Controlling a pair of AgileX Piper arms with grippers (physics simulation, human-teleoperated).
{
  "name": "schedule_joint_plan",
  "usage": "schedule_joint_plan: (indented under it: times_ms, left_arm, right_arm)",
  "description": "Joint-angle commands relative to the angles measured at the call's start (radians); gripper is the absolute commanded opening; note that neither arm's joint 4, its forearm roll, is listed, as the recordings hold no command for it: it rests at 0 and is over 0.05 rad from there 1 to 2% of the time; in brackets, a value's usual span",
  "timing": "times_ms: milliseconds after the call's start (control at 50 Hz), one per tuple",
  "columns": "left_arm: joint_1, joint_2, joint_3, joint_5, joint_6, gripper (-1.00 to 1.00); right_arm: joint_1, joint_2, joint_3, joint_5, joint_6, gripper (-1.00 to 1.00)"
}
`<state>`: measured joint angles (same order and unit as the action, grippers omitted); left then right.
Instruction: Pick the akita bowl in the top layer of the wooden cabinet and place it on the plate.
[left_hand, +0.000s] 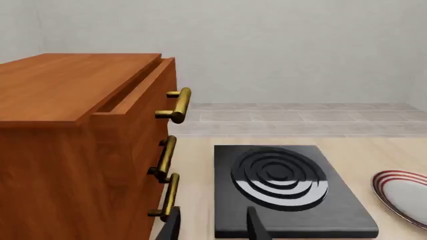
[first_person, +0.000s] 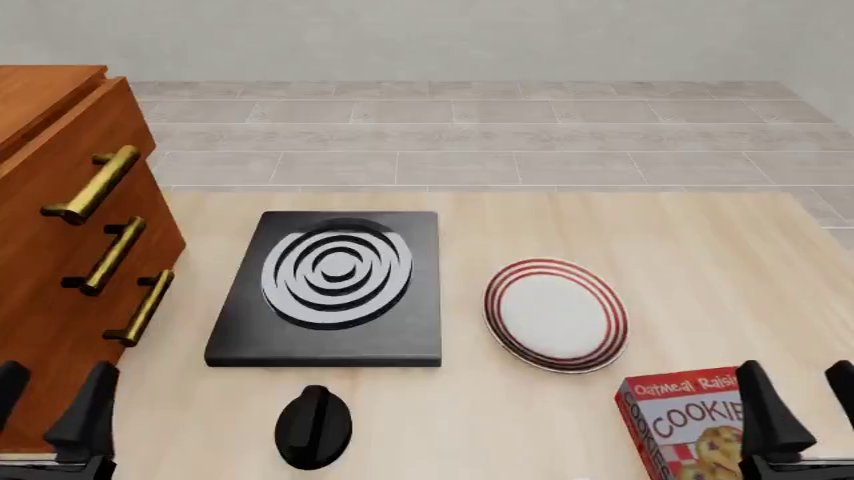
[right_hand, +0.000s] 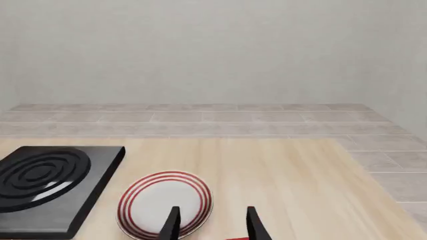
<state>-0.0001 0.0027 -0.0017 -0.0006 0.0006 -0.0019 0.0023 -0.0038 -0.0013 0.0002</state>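
On the pale wooden table (first_person: 694, 270), the glossy round white plate with red rings (first_person: 555, 314) lies beside a matte black slab (first_person: 331, 290); the reddish-brown wooden cabinet (first_person: 54, 230) stands left (its brass-handled top drawer (left_hand: 137, 92) slightly open, bowl unseen). The left gripper (left_hand: 215, 226) and right gripper (right_hand: 212, 223) both hold their fingers apart, empty.

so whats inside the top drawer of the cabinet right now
The top layer of the wooden cabinet is pulled out slightly, showing only a narrow gap of inner wood wall. Its contents are hidden by the cabinet top; no bowl is visible in any view.
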Motion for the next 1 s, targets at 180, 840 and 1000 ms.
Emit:
schedule_joint_plan:
  times_ms: [180, 840, 1000]
  left_arm:
    - [0.003, 0.030, -0.012, -0.007, 0.006, 1.00]
    - [-0.062, 0.218, -0.273, 0.029, 0.041, 1.00]
    - [-0.084, 0.260, -0.341, 0.039, 0.040, 1.00]
  right_arm:
    - [0.002, 0.002, 0.000, 0.001, -0.003, 1.00]
    - [0.001, 0.004, 0.001, 0.001, -0.007, 1.00]
    - [0.002, 0.005, 0.000, 0.004, -0.007, 1.00]
